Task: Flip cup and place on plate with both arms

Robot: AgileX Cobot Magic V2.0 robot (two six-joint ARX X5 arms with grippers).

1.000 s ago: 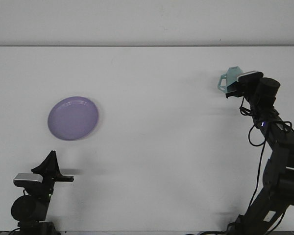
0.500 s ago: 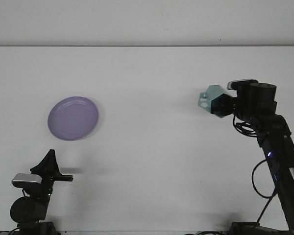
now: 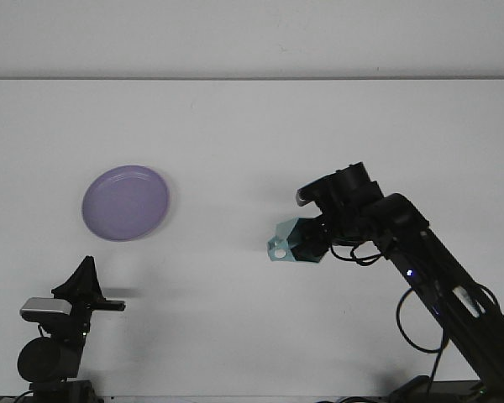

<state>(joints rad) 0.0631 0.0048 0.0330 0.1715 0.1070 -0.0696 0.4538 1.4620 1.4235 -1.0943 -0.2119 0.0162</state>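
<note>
Front view; right arm reaching inward over the table, its gripper pinching a teal cup. Over the last second the cup has travelled from the far right edge of the table, high and near the back, down and leftward to a spot right of centre; the arm has unfolded from an upright pose to a long, low reach; the cup has also rolled in the grip, its handle tab with a round hole now pointing lower left. The cup is hanging above the table, not touching it. The plate, purple, lies at left, well apart from the cup and unmoved; nothing rests on it. The left arm sits low at the bottom left, unchanged in pose; its gripper points roughly level, but whether its fingers are spread or closed cannot be told. Judged meaning: the cup is being carried toward the middle, probably for a handover or a set-down within the left arm's reach; the flip and the placing on the plate are not yet done. Hidden or unclear: the right fingertips, masked by the cup and the wrist; the cup's mouth, so its orientation is uncertain; both arm bases, cut off at the lower frame edge.
</note>
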